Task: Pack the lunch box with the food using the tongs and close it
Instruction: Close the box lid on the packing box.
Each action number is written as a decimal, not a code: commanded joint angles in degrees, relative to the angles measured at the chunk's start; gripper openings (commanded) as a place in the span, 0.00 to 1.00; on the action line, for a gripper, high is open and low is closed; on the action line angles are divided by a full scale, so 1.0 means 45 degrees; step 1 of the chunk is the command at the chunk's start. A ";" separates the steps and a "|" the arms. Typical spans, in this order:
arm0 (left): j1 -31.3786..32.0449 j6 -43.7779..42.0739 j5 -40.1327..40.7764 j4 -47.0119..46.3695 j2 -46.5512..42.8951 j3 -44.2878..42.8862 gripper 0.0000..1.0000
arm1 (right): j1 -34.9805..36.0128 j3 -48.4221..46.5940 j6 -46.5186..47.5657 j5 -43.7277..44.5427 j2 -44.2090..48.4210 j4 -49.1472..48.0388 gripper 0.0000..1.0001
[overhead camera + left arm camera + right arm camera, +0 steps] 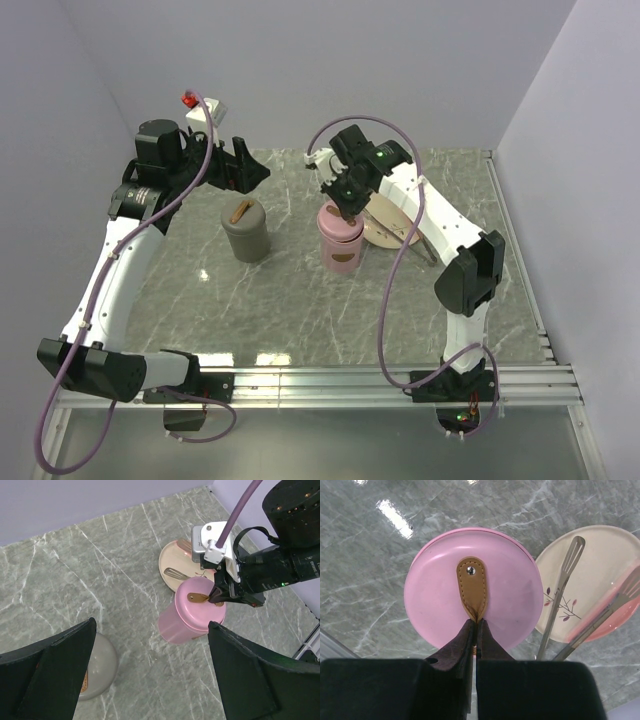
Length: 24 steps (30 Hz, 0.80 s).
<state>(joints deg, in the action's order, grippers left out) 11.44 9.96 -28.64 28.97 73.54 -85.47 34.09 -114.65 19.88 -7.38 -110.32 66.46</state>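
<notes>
The pink lunch box stands mid-table beside the plate, its round pink lid sitting on top. My right gripper comes down from above and is shut on the lid's brown strap handle, pinching it into a fold. The left wrist view shows the same grip over the lunch box. The grey metal tongs lie across the plate. My left gripper hangs wide open and holds nothing, high at the back left. No food shows.
A cream plate with a twig pattern lies just right of the lunch box. A grey canister with a brown-strapped lid stands to the left, below my left gripper. A white box with a red part is mounted on my left arm.
</notes>
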 commanded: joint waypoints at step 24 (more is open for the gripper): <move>-0.0082 0.0385 -0.0412 -0.0462 0.0006 0.0068 0.99 | 0.0082 0.0517 0.0387 0.0858 0.1509 0.0036 0.00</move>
<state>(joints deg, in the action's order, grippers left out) 11.42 10.55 -29.17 28.86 73.65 -85.08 34.30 -111.46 20.80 -3.86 -106.39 66.72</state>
